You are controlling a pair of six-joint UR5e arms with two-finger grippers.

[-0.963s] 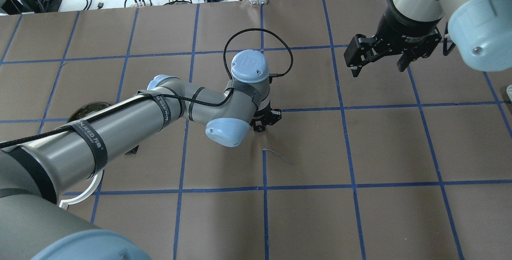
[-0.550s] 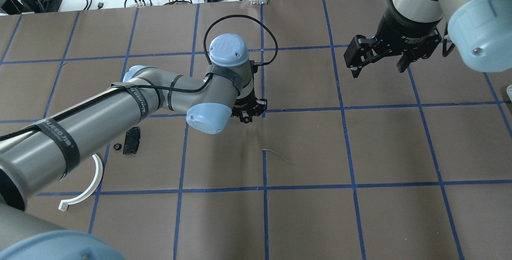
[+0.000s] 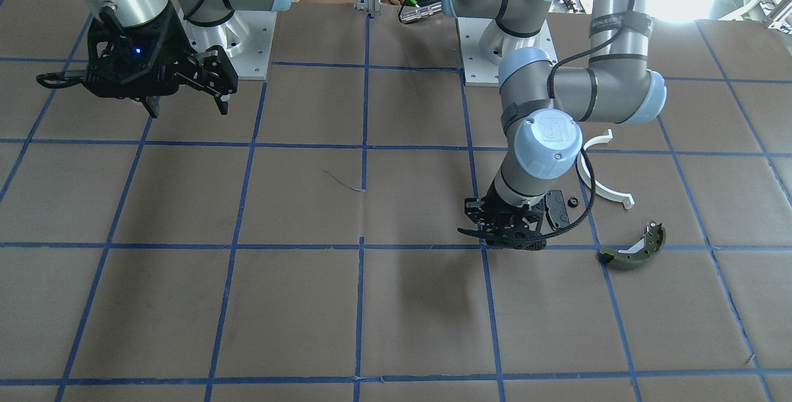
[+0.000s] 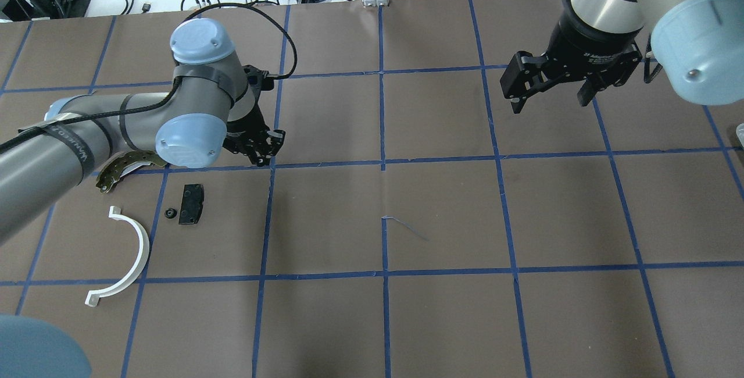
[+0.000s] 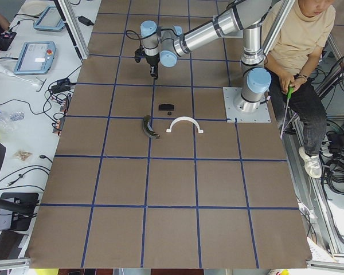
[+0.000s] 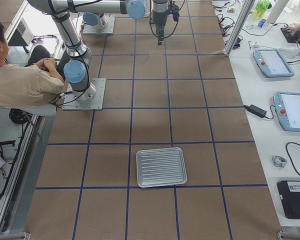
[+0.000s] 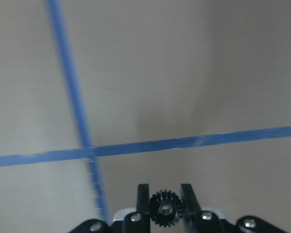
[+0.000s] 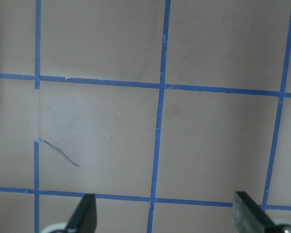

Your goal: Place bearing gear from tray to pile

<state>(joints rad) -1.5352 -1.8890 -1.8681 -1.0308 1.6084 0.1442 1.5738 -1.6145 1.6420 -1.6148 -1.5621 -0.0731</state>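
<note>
Sitting clamped btwn left jaws: bearing gear (image 7: 164, 214).

Table (image 4: 442, 209): tray (image 6: 161, 167); white half-ring (image 4: 142, 244); pad (image 4: 191, 204); brake shoe (image 4: 119, 167)

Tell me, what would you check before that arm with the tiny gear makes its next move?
1. Gear gripped: ok, the black gear sits between the left gripper's fingers.
2. Gripper over the pile: not ok, it hangs to one side of the black pad, away from the white half-ring and brake shoe.
3. Brown paper under the gripper bare: ok.
4. Right gripper out of the way: ok, open, empty, far off.
5. Height above the paper: raised clear of it.
</note>
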